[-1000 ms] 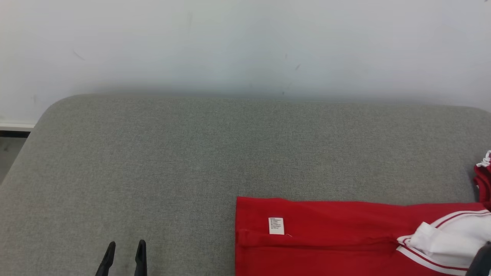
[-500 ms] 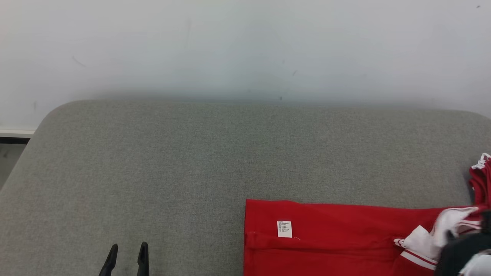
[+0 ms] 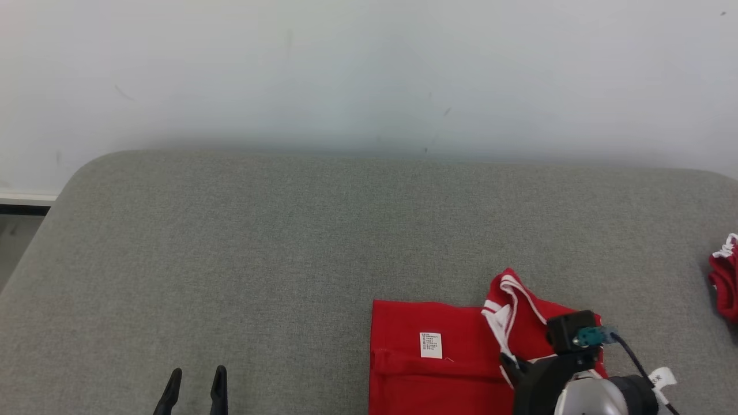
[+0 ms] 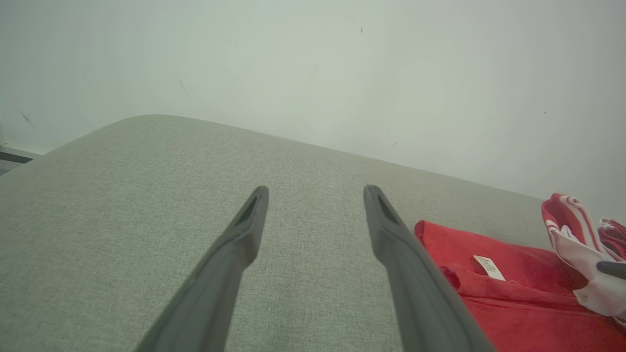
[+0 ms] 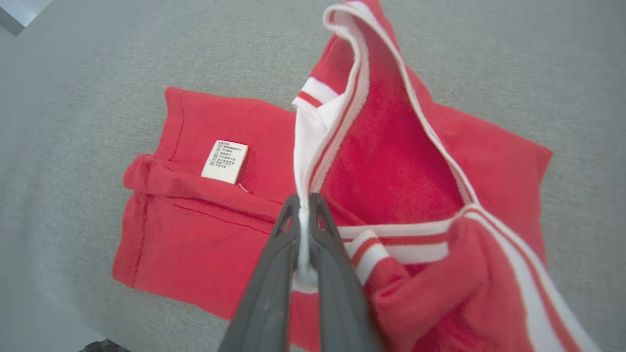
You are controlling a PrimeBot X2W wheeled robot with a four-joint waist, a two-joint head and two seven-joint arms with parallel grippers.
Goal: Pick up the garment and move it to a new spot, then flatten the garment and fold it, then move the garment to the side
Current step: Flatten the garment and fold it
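Head view: I am observing the red shirt (image 3: 426, 369) lying at the near right of the grey cushion (image 3: 230, 242), its care label (image 3: 431, 344) facing up; the right gripper (image 3: 510, 363) is lifting the shirt's striped end above the flat part; the left gripper (image 3: 197, 372) is hovering over bare cushion, well apart from the shirt; a second red item (image 3: 725, 282) is lying at the far right edge.

Left wrist view: the left gripper (image 4: 315, 190) is standing spread, carrying nothing; the red shirt (image 4: 513, 303) is lying off to one side.

Right wrist view: the right gripper (image 5: 304, 200) is clenching the white trim (image 5: 303, 146); the red shirt (image 5: 195, 234) is draping in loose folds beneath.

Handling: I am judging the fabric light, limp and robust, prone to sagging; the thicker ribbed trim or a hem corner is offering the surest hold.

Change: half a second ago the shirt was stretching flat to the right edge; that end is now raised toward the label.
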